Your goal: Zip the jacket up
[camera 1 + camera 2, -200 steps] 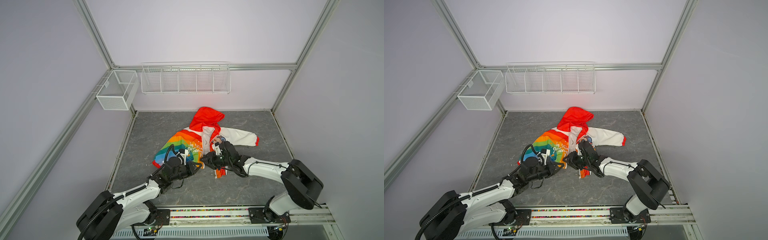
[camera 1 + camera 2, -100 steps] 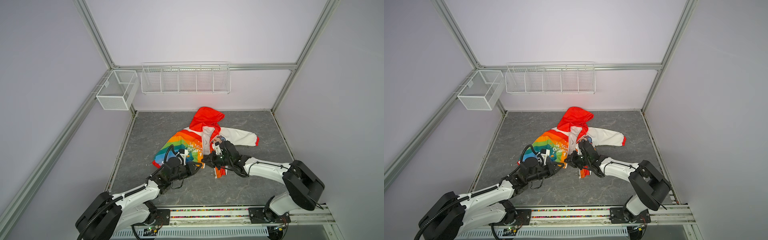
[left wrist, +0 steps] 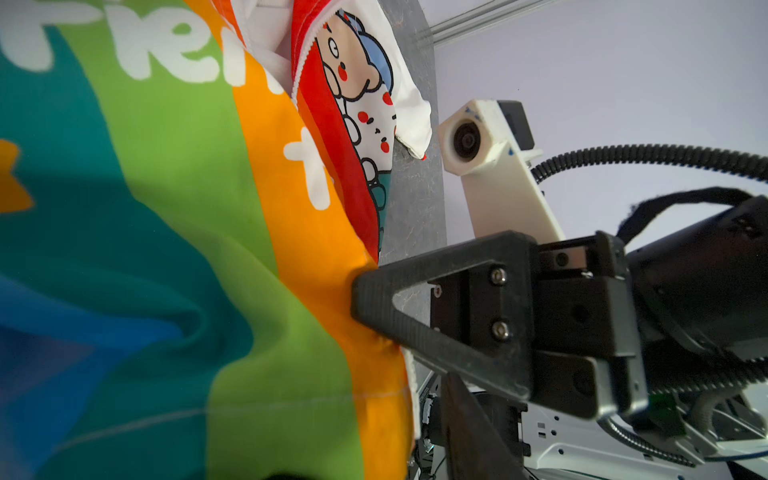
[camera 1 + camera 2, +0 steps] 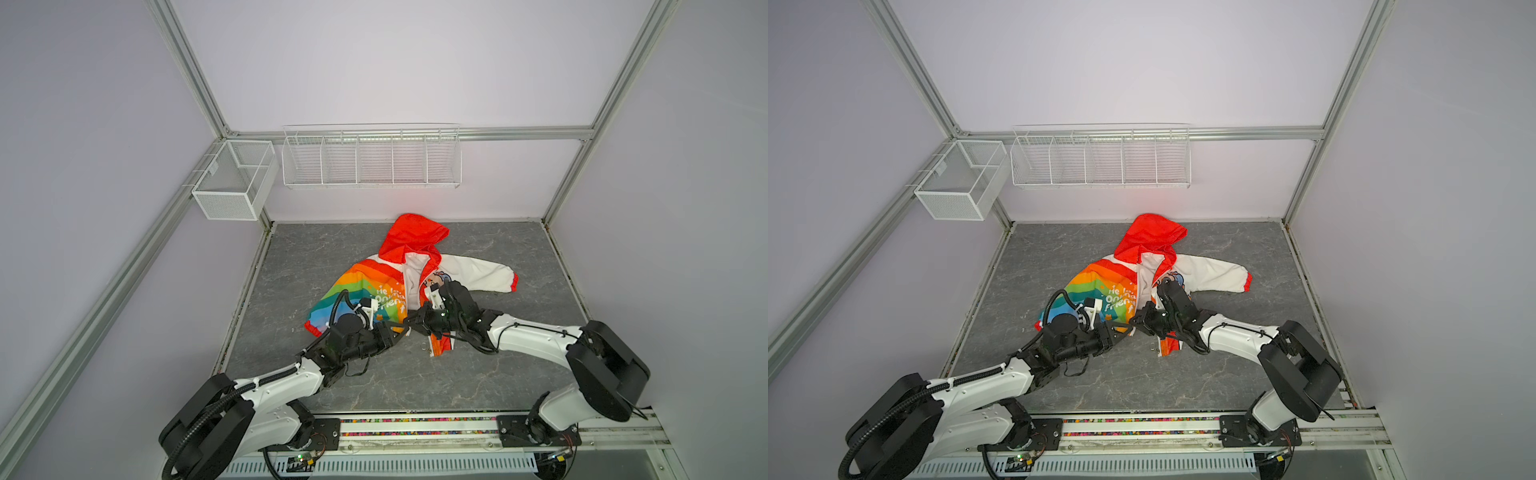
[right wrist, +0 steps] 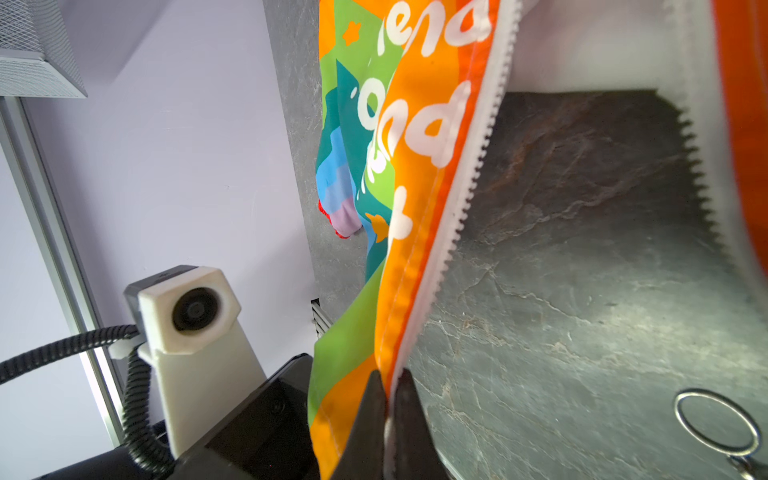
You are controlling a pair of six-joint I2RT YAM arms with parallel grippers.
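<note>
Right fingers (image 5: 370,415) are pressed together on the white zipper tape at the lower corner of the jacket's (image 4: 361,291) rainbow half, with cloth pinched between the two dark tips. In the left wrist view one of them shows as a black triangle biting into the orange stripe just above the hem. Left fingers (image 4: 392,336) sit just beside them at the same lower corner in both top views. Whether they are parted or closed on cloth cannot be told, since fabric covers them.

The jacket lies on the grey marbled worktop (image 4: 316,249), around the middle and toward the back wall. Its red hood (image 4: 411,237) points at the wall, and the white sleeve (image 4: 478,274) is stretched out to the right and ends in a red cuff (image 4: 514,283). The rainbow half with white lettering (image 3: 178,62) is on the left. The white half with cartoon animals (image 3: 361,83) lies partly under the right arm.

The zipper (image 5: 465,195) is undone: its two toothed rows stand apart, with bare worktop between them. A metal ring (image 5: 715,424) rests on the worktop near the grip. A wire rack (image 4: 370,158) and a mesh basket (image 4: 232,183) hang on the walls.
</note>
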